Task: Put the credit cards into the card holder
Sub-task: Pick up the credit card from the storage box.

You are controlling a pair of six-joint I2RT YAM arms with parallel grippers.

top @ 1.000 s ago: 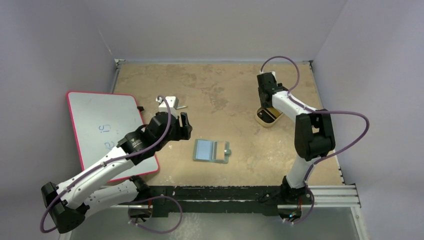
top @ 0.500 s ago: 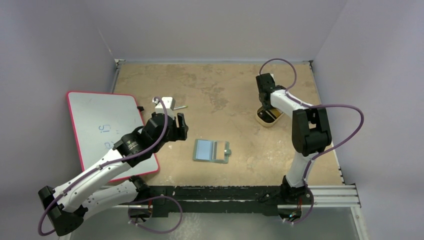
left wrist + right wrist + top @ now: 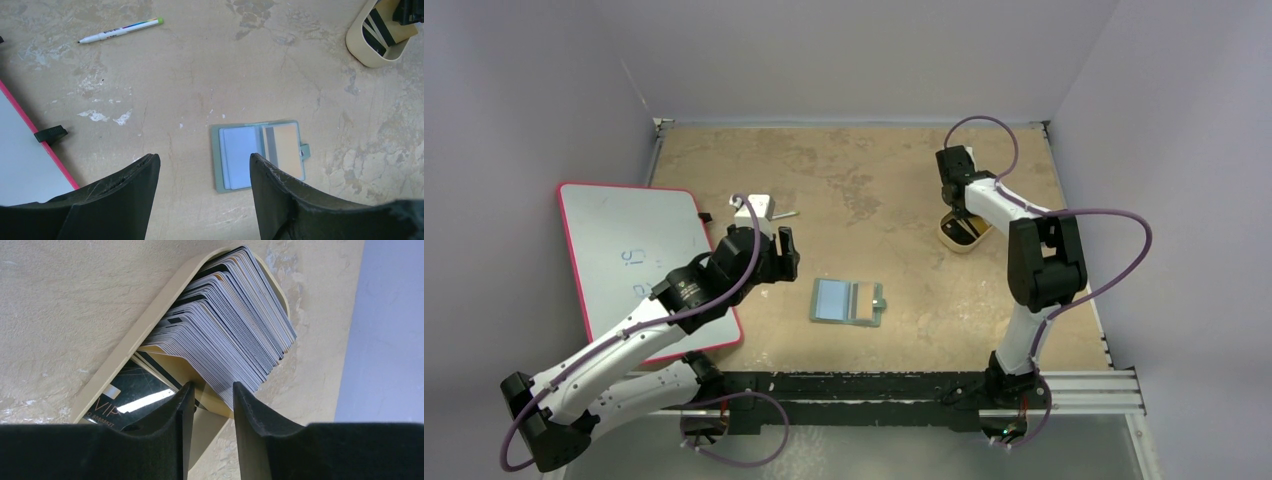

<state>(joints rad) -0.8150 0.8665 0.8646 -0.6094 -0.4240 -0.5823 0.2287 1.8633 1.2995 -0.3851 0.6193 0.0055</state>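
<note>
Stretching from wall to wall, the desk (image 3: pixel 874 170) is a mottled tan slab, scuffed white in spots, closed in by plain lavender-grey walls (image 3: pixel 854 60). A whiteboard (image 3: pixel 624 250) with a red rim lies over the left edge, and a white marker (image 3: pixel 120 31) lies on the bare surface toward the far left corner. The card holder (image 3: pixel 257 152) lies unfolded and flat near the middle of the near edge, pale blue pocket on one half, clear pocket on the other. The left gripper (image 3: pixel 203 159) hangs above the surface just left of it, jaws spread wide, holding and touching nothing. By the right edge sits a tan tray (image 3: pixel 125 360) with the credit cards (image 3: pixel 230 335) stacked on edge inside and a black card (image 3: pixel 130 395) lying flat beside them. The right gripper (image 3: pixel 212 387) is down at the tray, fingers drawn to a narrow gap at the end of the stack; whether they pinch a card cannot be told.
</note>
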